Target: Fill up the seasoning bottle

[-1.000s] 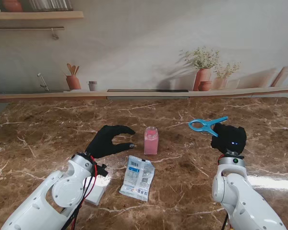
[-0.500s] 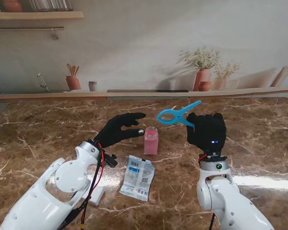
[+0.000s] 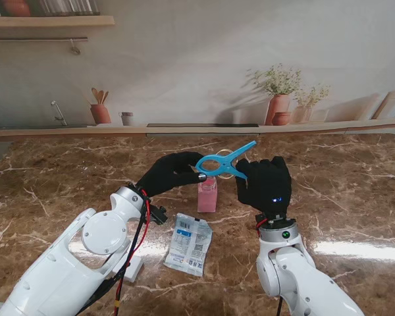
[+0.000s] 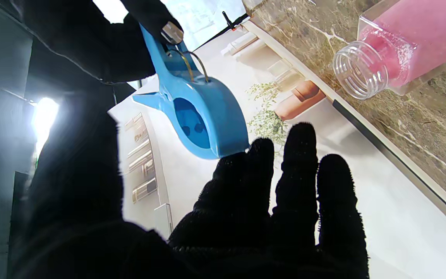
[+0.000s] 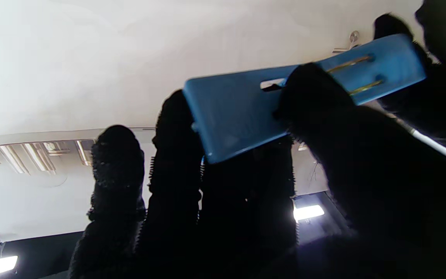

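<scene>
Right hand (image 3: 266, 184) raised, fingers (image 5: 176, 116) closed in a grip; left hand (image 3: 171, 172) spread, fingertips meeting it.

The table (image 3: 66, 178) looks like polished brown marble with pale veins, glossy enough to mirror light. The bottle (image 4: 397, 46) is clear, smooth plastic with a ribbed threaded neck; the pink powder inside looks fine and matt. The clip (image 3: 222, 164) is smooth blue plastic with a slight sheen and a thin wire spring of yellowish metal. Both the left hand (image 3: 168, 174) and the right hand (image 3: 266, 184) wear black knitted cloth, matt and fuzzy. The packet (image 3: 189, 243) is shiny printed plastic film. The arms (image 3: 85, 257) are glossy white hard plastic.
</scene>
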Motion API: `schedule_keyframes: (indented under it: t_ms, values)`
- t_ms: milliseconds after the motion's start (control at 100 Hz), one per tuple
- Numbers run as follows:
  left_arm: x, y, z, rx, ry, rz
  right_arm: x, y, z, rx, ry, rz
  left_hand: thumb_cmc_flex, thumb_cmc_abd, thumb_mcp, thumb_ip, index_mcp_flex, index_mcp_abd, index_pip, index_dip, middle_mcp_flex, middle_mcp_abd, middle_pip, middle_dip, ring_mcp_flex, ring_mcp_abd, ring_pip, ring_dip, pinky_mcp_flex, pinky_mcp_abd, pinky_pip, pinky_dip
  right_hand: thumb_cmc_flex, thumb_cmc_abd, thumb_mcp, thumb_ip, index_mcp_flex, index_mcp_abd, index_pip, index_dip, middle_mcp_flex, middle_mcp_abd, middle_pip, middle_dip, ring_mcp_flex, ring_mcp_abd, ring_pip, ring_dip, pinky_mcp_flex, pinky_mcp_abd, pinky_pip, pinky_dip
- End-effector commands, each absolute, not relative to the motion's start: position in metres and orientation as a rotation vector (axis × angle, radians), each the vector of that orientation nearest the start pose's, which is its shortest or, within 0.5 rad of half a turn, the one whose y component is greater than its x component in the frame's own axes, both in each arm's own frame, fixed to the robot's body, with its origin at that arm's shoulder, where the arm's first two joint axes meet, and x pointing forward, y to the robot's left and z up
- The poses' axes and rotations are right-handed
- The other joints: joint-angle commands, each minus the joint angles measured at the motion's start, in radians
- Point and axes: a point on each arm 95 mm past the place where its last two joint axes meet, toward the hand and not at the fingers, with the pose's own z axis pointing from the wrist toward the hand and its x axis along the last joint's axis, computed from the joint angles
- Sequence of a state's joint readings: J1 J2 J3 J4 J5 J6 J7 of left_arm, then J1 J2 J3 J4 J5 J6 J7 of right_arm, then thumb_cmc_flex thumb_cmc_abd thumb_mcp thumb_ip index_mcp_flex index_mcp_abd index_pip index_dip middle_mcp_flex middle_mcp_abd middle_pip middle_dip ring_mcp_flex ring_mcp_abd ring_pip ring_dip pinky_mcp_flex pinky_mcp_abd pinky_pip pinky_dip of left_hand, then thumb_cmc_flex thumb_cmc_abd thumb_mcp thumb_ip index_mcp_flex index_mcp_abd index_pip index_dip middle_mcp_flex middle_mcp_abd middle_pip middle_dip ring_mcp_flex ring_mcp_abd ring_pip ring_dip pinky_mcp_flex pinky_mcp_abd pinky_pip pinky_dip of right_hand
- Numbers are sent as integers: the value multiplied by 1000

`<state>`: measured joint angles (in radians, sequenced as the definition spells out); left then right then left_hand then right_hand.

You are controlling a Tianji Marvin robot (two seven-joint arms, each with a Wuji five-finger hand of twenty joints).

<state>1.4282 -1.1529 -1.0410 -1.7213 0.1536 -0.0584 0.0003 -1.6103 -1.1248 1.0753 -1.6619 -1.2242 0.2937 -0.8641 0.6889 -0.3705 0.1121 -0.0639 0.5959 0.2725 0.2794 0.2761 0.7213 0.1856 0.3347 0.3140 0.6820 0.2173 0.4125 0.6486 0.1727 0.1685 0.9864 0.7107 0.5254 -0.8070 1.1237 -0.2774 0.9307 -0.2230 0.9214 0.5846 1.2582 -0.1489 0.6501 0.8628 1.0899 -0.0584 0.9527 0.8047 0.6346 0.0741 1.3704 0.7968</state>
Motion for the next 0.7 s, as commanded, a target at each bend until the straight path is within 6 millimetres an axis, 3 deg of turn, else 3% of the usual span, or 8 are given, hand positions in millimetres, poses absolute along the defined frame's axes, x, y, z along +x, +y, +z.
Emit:
schedule_keyframes:
  t_ms: [0,60,230,430,510,550,570,690]
  values:
    - [402,-110,-252,-1743,1165,-2336,345,49,-262,543,786,1653,-81,-113,300,-22,148,-226,218,104,125,-78,53,48,102,-6,70,47,46,15,82,54,20,49,37,13,-3,-109,13,25,11,-20,-18,-4,13,-42,-3,-3,-8,-14,19,-2]
    - [401,-111,-252,-1764,1141,-2344,344,50,-260,534,776,1659,-109,-147,400,-36,148,-236,267,131,154,-85,63,69,126,0,104,74,52,24,107,69,20,49,37,12,-3,-109,12,25,11,-21,-18,-4,12,-44,-4,-3,-8,-15,18,-2]
    - [404,-108,-257,-1813,1123,-2313,339,51,-254,514,756,1665,-148,-131,361,-40,64,-214,229,120,57,-86,31,77,59,5,83,85,11,12,70,60,21,48,37,12,-3,-108,11,27,11,-21,-19,-3,12,-45,-6,-4,-8,-16,17,-3]
    - [407,-104,-258,-1837,1074,-2294,333,50,-250,497,744,1670,-128,-82,204,-14,-12,-180,162,116,-30,-80,12,82,15,6,50,78,-11,5,35,65,20,49,37,11,-2,-108,9,29,10,-21,-19,-3,12,-45,-6,-3,-8,-16,16,-3]
    - [407,-104,-257,-1861,1066,-2296,331,52,-249,495,738,1681,-121,-61,148,-8,-25,-154,79,58,-56,-64,-11,63,-1,9,25,57,-18,9,18,61,21,48,37,11,-2,-108,9,29,10,-21,-19,-3,12,-45,-6,-3,-8,-16,16,-3]
    - [406,-105,-256,-1881,1067,-2305,331,53,-249,489,737,1684,-120,-49,124,-6,-26,-151,46,30,-61,-61,-14,57,-6,9,20,52,-21,6,11,58,20,49,37,11,-2,-108,8,29,9,-22,-20,-3,11,-45,-7,-3,-8,-16,16,-3]
    - [406,-105,-256,-1891,1064,-2313,330,53,-249,485,738,1685,-76,-22,15,11,-23,-153,40,-11,-61,-62,-11,50,-7,10,21,49,-23,6,9,61,19,49,37,10,-3,-109,8,30,9,-22,-20,-3,10,-46,-7,-3,-8,-16,16,-3]
    - [403,-109,-256,-1956,1016,-2378,330,56,-249,467,757,1693,-67,-20,-10,13,36,-185,53,-11,-11,-65,0,52,8,7,28,52,-21,7,12,63,20,50,36,10,-4,-113,7,32,9,-25,-20,-3,10,-47,-9,-4,-9,-17,14,-3]
